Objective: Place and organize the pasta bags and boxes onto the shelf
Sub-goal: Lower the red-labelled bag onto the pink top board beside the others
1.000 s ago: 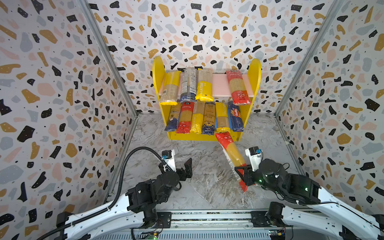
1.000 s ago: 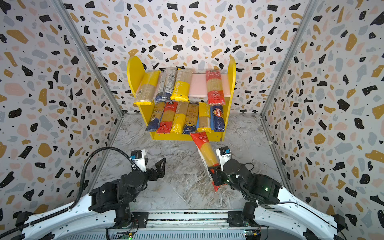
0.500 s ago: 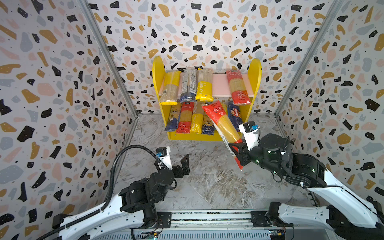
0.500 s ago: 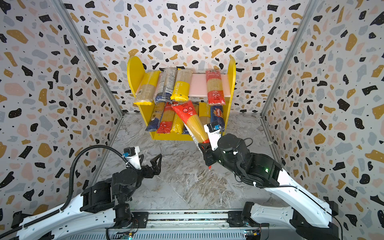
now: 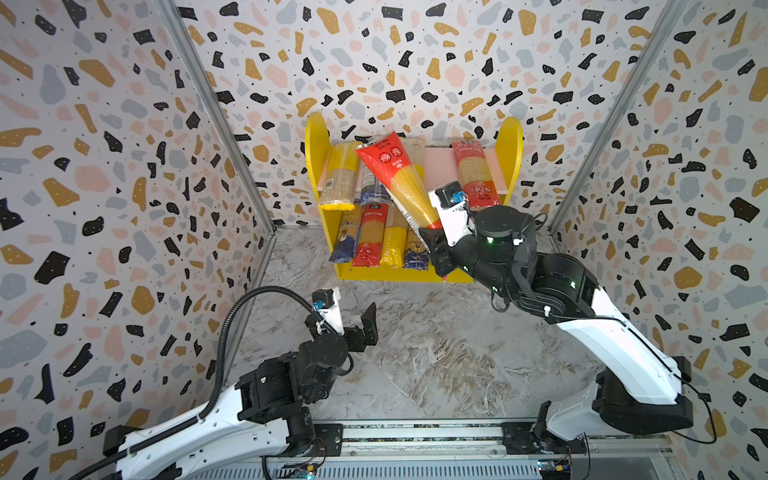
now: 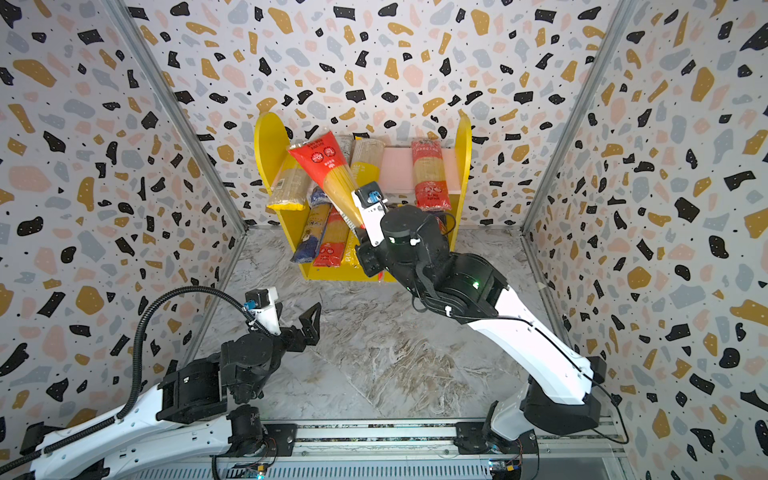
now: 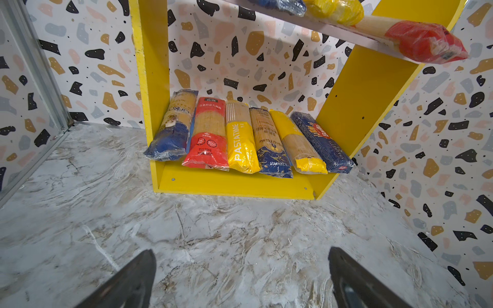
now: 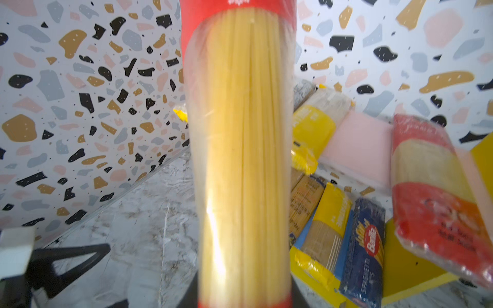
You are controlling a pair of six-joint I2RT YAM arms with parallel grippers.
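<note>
Spaghetti bag slants across upper-board packs.

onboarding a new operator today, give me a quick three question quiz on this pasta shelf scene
1. True or false: the left gripper is shut on something.
2. Multiple choice: the right gripper is shut on a tilted spaghetti pack. What colour are that pack's ends? A yellow, B red, C dark blue.
3. Count: in the left wrist view, how many pasta packs lie side by side on the lower tier of the shelf?

Key: 1 false, its jaws stand open and empty; 2 B; 3 six.
</note>
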